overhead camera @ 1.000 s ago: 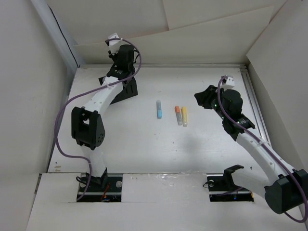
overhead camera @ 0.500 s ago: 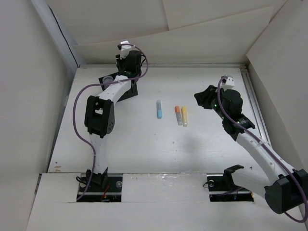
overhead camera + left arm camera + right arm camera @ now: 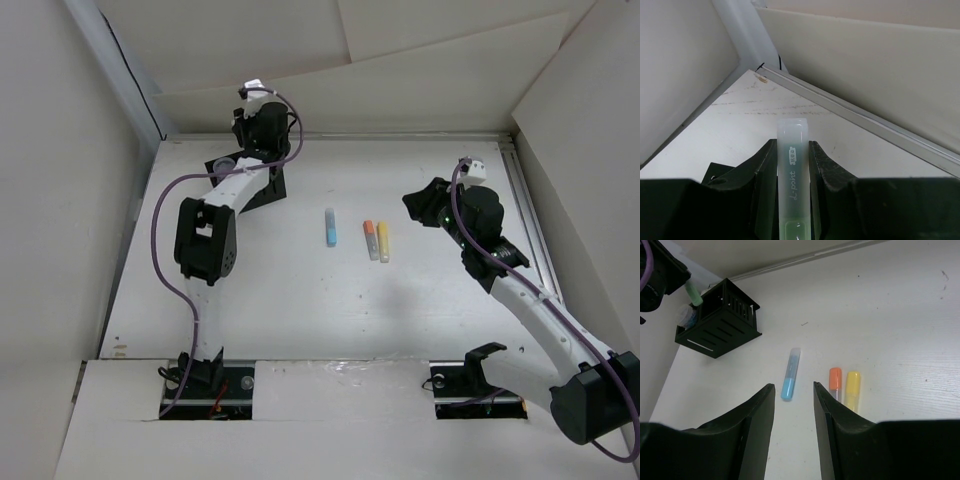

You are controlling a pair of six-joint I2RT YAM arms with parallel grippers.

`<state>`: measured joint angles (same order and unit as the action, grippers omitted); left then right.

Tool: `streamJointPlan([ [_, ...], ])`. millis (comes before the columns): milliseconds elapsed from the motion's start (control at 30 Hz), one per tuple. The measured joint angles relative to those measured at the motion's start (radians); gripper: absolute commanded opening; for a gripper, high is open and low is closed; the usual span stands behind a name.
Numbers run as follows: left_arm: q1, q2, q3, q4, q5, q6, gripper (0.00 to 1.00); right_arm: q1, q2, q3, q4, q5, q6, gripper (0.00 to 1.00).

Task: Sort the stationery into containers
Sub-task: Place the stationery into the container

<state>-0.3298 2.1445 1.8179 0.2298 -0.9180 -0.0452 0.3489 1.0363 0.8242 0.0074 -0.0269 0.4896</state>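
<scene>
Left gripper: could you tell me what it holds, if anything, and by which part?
The left gripper clamps the green marker by its barrel, with the pale end sticking out ahead.

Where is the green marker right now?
The green marker is clamped in the left end effector; the right wrist view shows it held just above the organizer at the far left of the table.

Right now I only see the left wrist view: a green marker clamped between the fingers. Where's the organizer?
Observer: Under the left gripper; the right wrist view shows the green marker with its lower end at the organizer top edge.
Operator: What's unsorted?
Observer: The blue marker, orange marker and yellow marker lie on the table.
Operator: And the other arm?
Observer: The right gripper is open, empty, right of those markers.
</scene>
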Motion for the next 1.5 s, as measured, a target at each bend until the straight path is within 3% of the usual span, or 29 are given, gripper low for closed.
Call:
streamJointPlan([
  [900, -0.011, 0.068, -0.043, 0.11, -0.035, 0.06, 0.17, 0.0, 0.0, 0.0, 0.0, 0.0, 0.0, 0.43],
  [1167, -0.029, 0.068, -0.089, 0.134, -0.051, 0.061, 0.28, 0.0, 0.0, 0.0, 0.0, 0.0, 0.0, 0.44],
  [1400, -0.045, 0.062, -0.113, 0.138, -0.058, 0.05, 0.52, 0.0, 0.0, 0.0, 0.0, 0.0, 0.0, 0.44],
  [1500, -0.049, 0.033, -0.137, 0.128, -0.054, 0.037, 0.55, 0.0, 0.0, 0.0, 0.0, 0.0, 0.0, 0.44],
])
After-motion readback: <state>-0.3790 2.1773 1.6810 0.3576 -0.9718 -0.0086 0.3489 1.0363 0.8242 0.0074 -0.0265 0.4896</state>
